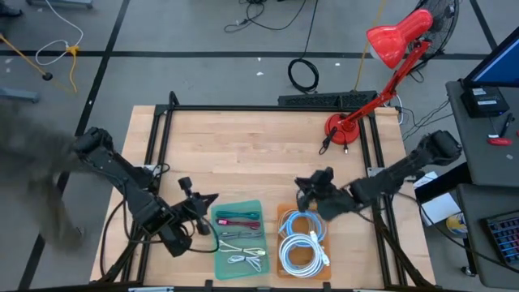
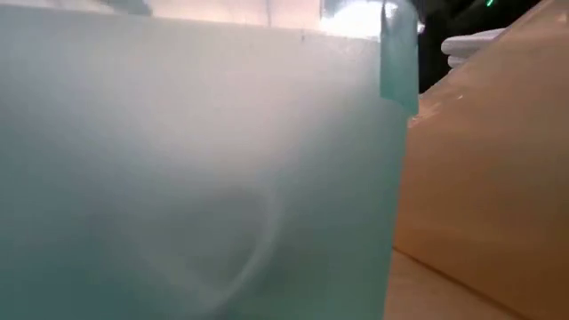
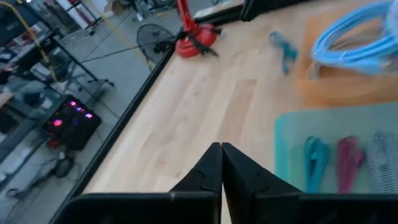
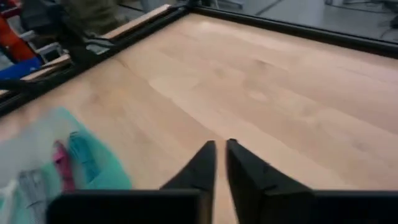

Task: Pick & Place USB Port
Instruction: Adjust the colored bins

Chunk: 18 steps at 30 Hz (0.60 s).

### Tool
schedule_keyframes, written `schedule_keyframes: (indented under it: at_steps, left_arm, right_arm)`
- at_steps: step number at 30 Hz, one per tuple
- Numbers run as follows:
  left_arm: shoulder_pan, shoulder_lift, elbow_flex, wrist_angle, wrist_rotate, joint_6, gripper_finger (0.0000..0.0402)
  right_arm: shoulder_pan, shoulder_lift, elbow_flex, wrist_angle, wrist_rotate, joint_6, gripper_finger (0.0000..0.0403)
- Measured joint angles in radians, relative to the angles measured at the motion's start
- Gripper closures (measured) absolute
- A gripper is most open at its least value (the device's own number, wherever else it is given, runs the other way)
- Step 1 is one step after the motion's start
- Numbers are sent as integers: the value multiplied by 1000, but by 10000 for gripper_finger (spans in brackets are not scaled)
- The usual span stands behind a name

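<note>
Left tool (image 3: 221, 163) pinched shut, empty, beside the green tray (image 1: 240, 247) — right tool (image 4: 220, 160) nearly closed, empty

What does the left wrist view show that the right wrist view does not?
Only the left wrist view shows the orange tray with blue cables and the red lamp base. Only the right wrist view shows the right pincer, nearly closed and empty. Both show the wooden table and the teal tray with its cables.

Two trays (image 1: 241, 207) (image 1: 284, 212), two arms (image 1: 122, 174) (image 1: 397, 174), one red lamp (image 1: 389, 49).
</note>
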Motion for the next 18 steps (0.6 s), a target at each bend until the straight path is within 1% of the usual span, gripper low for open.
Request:
schedule_keyframes:
  at_steps: [1,2,5,8,11,14,16,18]
  left_arm:
    - [10,0,-10,-3,2,-2,394]
    - [22,0,-22,-3,10,-6,397]
    - [55,0,-57,-5,22,-41,399]
    - [93,0,-87,0,28,-83,400]
    - [133,0,-109,0,29,-144,400]
    - [178,0,-130,12,26,-168,401]
    - [218,0,-151,62,33,-115,401]
    - [259,0,-175,157,75,-18,401]
  right_arm:
    - [-28,0,-30,62,-22,-41,382]
    - [-60,0,-56,147,-51,-94,392]
    - [-161,26,-121,419,-178,-237,396]
    - [-260,84,-138,573,-350,-319,402]
    - [-335,162,-115,607,-474,-321,402]
    - [-365,237,-87,626,-532,-323,402]
    - [-364,270,-75,661,-534,-329,402]
    - [-364,295,-62,698,-534,-342,402]
